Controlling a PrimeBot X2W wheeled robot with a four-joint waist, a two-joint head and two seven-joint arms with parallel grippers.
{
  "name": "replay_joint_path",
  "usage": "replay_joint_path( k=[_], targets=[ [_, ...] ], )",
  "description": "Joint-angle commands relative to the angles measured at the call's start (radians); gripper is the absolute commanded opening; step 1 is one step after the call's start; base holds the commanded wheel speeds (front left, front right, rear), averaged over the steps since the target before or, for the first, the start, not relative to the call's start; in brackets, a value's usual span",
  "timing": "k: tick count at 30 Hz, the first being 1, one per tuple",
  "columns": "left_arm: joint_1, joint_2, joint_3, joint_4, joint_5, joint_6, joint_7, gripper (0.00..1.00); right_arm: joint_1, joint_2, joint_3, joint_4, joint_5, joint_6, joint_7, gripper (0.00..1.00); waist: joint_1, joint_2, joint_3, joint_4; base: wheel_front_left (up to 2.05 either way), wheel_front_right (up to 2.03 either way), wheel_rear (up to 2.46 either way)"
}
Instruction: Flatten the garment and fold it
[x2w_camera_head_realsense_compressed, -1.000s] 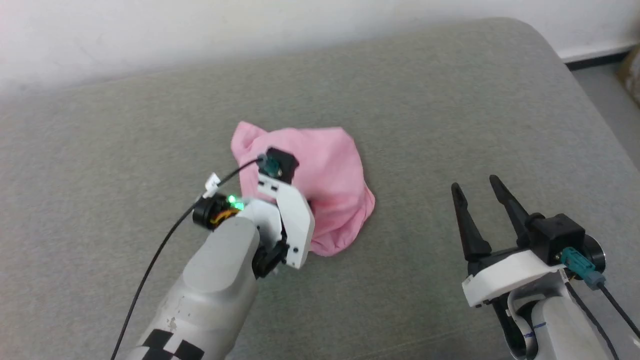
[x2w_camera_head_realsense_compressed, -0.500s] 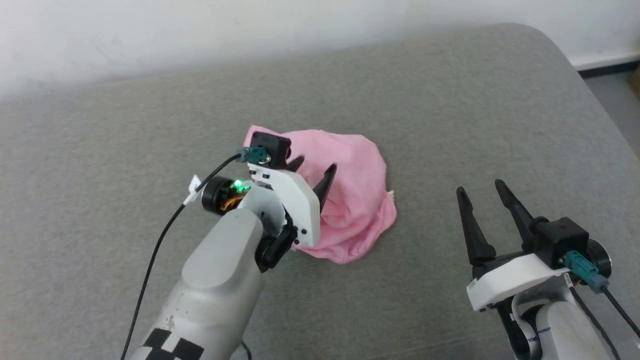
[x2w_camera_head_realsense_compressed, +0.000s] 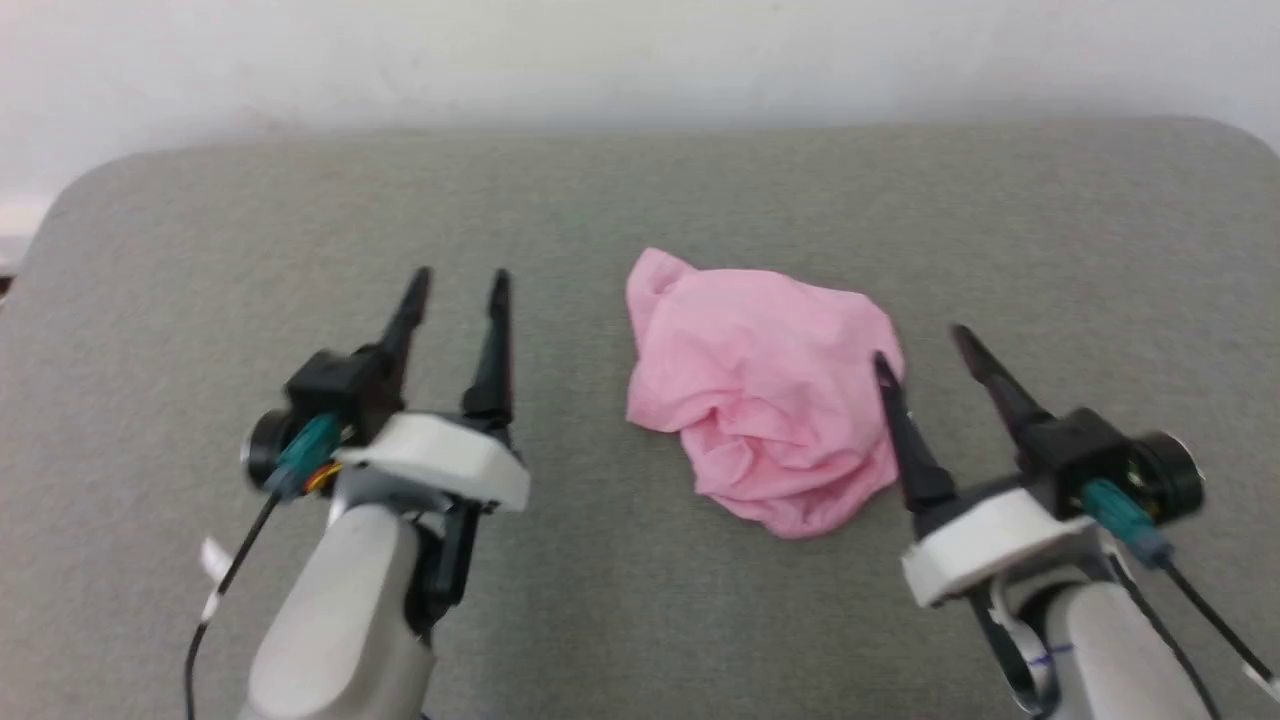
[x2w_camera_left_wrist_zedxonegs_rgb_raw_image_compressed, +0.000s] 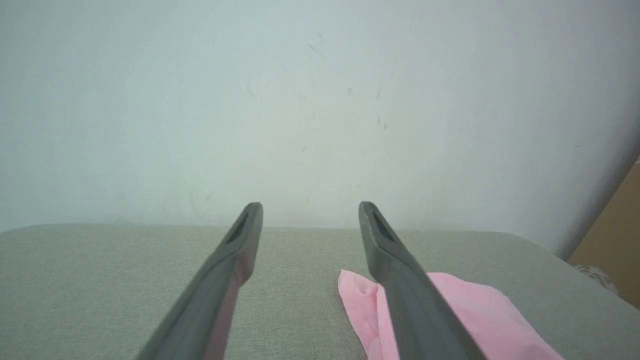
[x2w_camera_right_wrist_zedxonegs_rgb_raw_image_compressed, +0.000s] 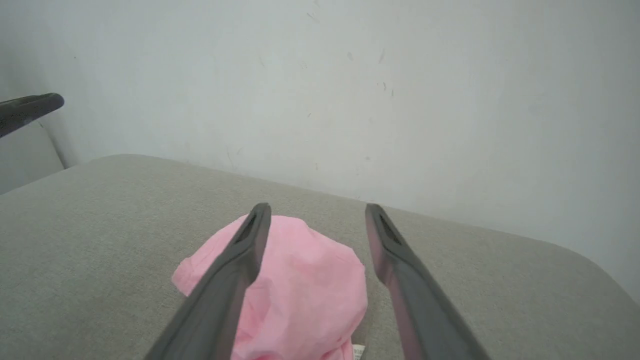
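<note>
Head view: the left pincer points forward, fingers parted and empty, left of the garment, which lies crumpled on the grey counter. The right pincer, likewise spread and empty, hovers at its right edge.

Left wrist view: the garment lies lower right.

Right wrist view: the garment lies ahead between the parted fingers.

Your head view is bright and evenly lit; the plain white wall washes out along the top. Motion blur smears the left gripper and right gripper. The crumpled light pink cloth garment casts a faint shadow. Both wrist views show the jaws soft near the lens.
</note>
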Motion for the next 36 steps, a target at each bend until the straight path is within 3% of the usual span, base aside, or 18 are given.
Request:
replay_joint_path(
  k=[1, 5, 9, 13, 20, 25, 26, 28, 36],
  targets=[
    [0.062, 0.002, 0.04, -0.078, 0.034, 0.013, -0.005, 1.0, -0.038, 0.0, 0.036, -0.012, -0.023, -0.001, 0.021, 1.0, 0.0, 0.0, 0.022, 0.069, 0.0, 0.0, 0.0],
    [0.159, -0.02, 0.118, -0.215, 0.1, 0.018, -0.006, 1.0, -0.112, -0.025, 0.138, 0.002, -0.041, -0.001, 0.094, 1.0, 0.0, 0.0, 0.056, 0.125, 0.0, 0.0, 0.0],
    [0.201, -0.045, 0.157, -0.262, 0.136, 0.013, -0.006, 1.0, -0.177, -0.054, 0.212, 0.054, -0.033, -0.001, 0.191, 1.0, 0.0, 0.0, 0.084, 0.172, 0.0, 0.0, 0.0],
    [0.207, -0.08, 0.181, -0.293, 0.168, -0.019, -0.006, 1.0, -0.286, -0.087, 0.315, 0.172, 0.0, -0.001, 0.389, 1.0, 0.0, 0.0, 0.135, 0.25, 0.0, 0.0, 0.0],
    [0.187, -0.097, 0.174, -0.299, 0.172, -0.04, -0.006, 1.0, -0.374, -0.116, 0.353, 0.291, 0.026, -0.001, 0.608, 1.0, 0.0, 0.0, 0.184, 0.329, 0.0, 0.0, 0.0],
    [0.178, -0.098, 0.139, -0.31, 0.122, -0.024, -0.006, 1.0, -0.419, -0.141, 0.375, 0.345, 0.027, -0.001, 0.735, 1.0, 0.0, 0.0, 0.21, 0.366, 0.0, 0.0, 0.0],
    [0.177, -0.098, 0.132, -0.312, 0.117, -0.02, -0.006, 1.0, -0.423, -0.145, 0.379, 0.355, 0.031, -0.001, 0.756, 0.87, 0.0, 0.0, 0.212, 0.37, 0.0, 0.0, 0.0],
    [0.177, -0.099, 0.121, -0.312, 0.107, -0.014, -0.006, 1.0, -0.428, -0.148, 0.381, 0.364, 0.045, -0.001, 0.781, 0.0, 0.0, 0.0, 0.215, 0.372, 0.0, 0.0, 0.0],
    [0.192, -0.099, 0.128, -0.299, 0.114, -0.01, -0.006, 1.0, -0.402, -0.123, 0.289, 0.269, 0.102, -0.001, 0.678, 0.0, 0.0, 0.0, 0.172, 0.322, 0.0, 0.0, 0.0]
  ],
)
